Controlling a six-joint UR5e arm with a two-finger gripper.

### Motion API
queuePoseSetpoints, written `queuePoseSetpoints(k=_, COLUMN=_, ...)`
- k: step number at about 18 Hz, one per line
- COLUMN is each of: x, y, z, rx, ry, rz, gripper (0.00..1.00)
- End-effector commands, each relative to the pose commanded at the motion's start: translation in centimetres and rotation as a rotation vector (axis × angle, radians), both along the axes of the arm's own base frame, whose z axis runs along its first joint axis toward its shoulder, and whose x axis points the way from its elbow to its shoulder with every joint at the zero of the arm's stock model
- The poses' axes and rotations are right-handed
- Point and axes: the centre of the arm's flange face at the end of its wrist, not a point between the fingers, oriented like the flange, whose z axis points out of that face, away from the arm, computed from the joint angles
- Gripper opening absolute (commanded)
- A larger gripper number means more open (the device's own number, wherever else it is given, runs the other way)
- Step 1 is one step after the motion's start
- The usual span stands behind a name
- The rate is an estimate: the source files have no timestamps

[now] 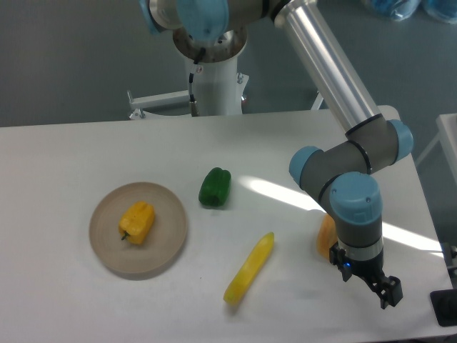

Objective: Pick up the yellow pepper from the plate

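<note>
One gripper, far from the plate

One thing first: the gripper (384, 291) sits at the far end of the table from the plate (107, 251), low near the front edge. Its dark fingers are small and seen at an angle, so I honestly can't tell how wide they stand. Nothing seems to be between them, and they aren't touching any of the food pieces.

The table (86, 150) is plain white with a bright streak of light across it, on the gripper's side of the plate. Behind it is a dull grey wall, and the arm's white base column (214, 82) stands at the back edge.

The yellow pepper (137, 221) lies on the plate, roughly in the middle, dark stem pointing toward the front. Just past the plate's rim, toward the back, is a green pepper (214, 187), close but not touching. A long slim yellow piece (249, 268) lies diagonally beyond that, between the plate and the arm. An orange piece (325, 236) is mostly hidden behind the arm's wrist. The pepper itself is not covered by anything.
</note>
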Motion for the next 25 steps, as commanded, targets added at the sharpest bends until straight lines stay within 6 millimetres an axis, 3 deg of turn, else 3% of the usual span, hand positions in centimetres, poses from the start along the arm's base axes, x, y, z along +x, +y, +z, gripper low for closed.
queuePoseSetpoints(k=6, x=0.5, y=0.1, z=0.3, rx=0.004, ry=-0.001, rz=0.0, gripper=1.0)
queuePoseSetpoints(k=12, x=1.9, y=-0.7, z=2.2, rx=0.007, ry=-0.002, rz=0.0, gripper=1.0)
queuePoseSetpoints(k=19, x=5.4, y=-3.7, z=6.2, rx=0.039, ry=-0.038, rz=0.032, gripper=1.0)
queuePoseSetpoints(k=25, x=9.9, y=-8.0, z=10.2, rx=-0.002, ry=-0.128, rz=0.073, gripper=1.0)
